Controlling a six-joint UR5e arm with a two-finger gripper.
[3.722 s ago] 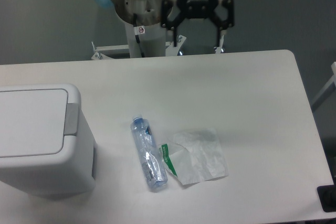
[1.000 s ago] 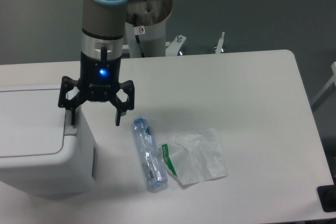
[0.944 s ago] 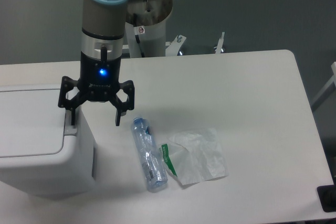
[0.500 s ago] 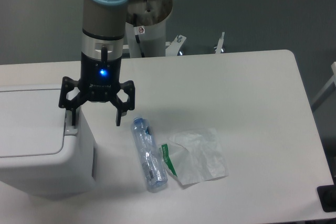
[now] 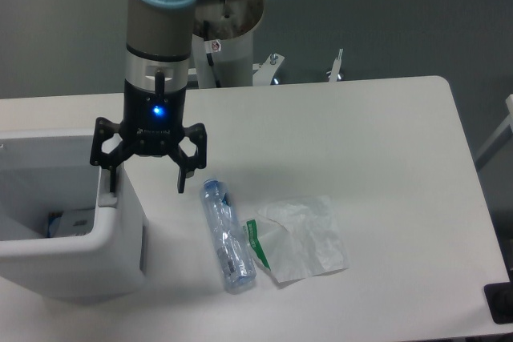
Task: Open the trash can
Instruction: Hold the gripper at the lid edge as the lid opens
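The large white trash can (image 5: 120, 250) stands at the table's left edge with its top open. The flat lid no longer covers it, and I can see into the dark inside. My gripper (image 5: 146, 180) hangs open over the can's right rim. Its left finger (image 5: 110, 178) points down at the rim where the grey push tab (image 5: 107, 196) sits. The right finger hangs outside the can, above the table. Nothing is held between the fingers.
A crushed clear plastic bottle (image 5: 228, 236) with a blue cap lies just right of the can. A crumpled clear wrapper (image 5: 303, 238) with a green strip lies next to it. Some blue and white rubbish (image 5: 68, 221) lies inside the can. The arm's base (image 5: 224, 46) stands behind the table.
The flat white lid that covered the trash can half a second ago has sprung open, showing the inside. My gripper has stayed at the can's right rim, still open.
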